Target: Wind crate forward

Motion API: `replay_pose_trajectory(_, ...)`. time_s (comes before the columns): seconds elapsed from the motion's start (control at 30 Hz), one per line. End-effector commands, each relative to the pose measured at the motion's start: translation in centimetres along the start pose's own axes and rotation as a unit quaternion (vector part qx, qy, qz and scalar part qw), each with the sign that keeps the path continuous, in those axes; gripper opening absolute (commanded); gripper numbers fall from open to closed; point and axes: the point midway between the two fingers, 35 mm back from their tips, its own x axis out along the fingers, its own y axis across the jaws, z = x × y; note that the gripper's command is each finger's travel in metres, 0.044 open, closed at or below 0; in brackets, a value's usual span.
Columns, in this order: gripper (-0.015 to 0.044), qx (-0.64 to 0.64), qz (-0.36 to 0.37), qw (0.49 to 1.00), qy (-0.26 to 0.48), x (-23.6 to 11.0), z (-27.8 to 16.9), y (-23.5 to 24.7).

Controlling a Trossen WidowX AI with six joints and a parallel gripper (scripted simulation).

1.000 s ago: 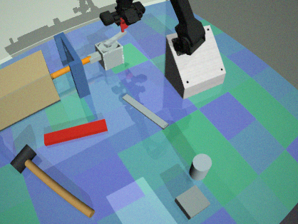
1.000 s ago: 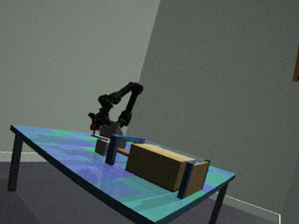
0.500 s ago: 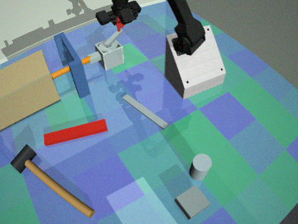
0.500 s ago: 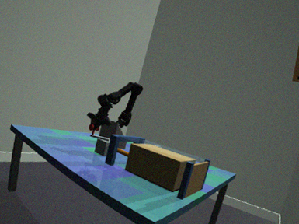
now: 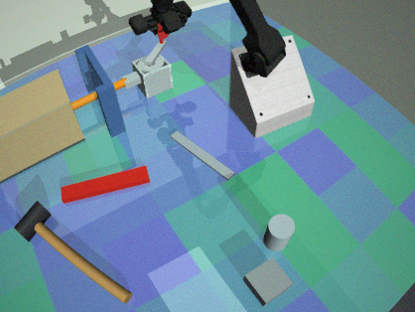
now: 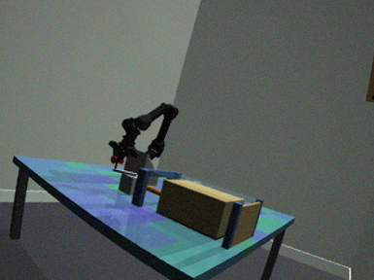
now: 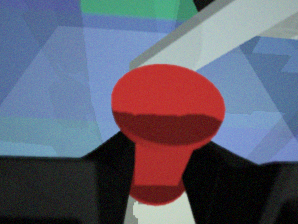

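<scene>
My gripper [image 5: 161,31] [image 6: 117,159] [image 7: 155,132] is shut on the red knob of the winch handle. The pale handle arm [image 5: 157,53] [image 6: 127,172] runs from the top of the grey winch [image 5: 159,83] [image 6: 127,184] out to the knob. The key end is hidden from view. The tan crate [image 5: 30,99] [image 6: 194,207] sits flat, behind the blue frame [image 5: 112,115] [image 6: 139,191] at the rack's mouth, with a gap between them. An orange strap [image 5: 84,102] [image 6: 153,190] spans the gap and passes through the frame to the winch.
A grey flat bar [image 5: 203,155], a red bar [image 5: 105,185], a hammer [image 5: 81,261], a grey cylinder [image 5: 279,232] and a grey block [image 5: 268,281] lie or stand on the bench. The arm's pale pedestal [image 5: 273,89] is beside the winch. Blue posts [image 6: 232,226] stand behind the crate.
</scene>
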Motion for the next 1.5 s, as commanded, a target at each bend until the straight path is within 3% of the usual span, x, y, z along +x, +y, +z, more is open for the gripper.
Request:
replay_pose_trajectory(0.0, 0.0000, -0.002, -0.010, 1.000, 0.003, 0.4, -0.5, -1.0)
replay_pose_trajectory(1.47, 0.0000, -0.003, -0.012, 1.000, 0.003, 1.2, -2.4, -5.5)
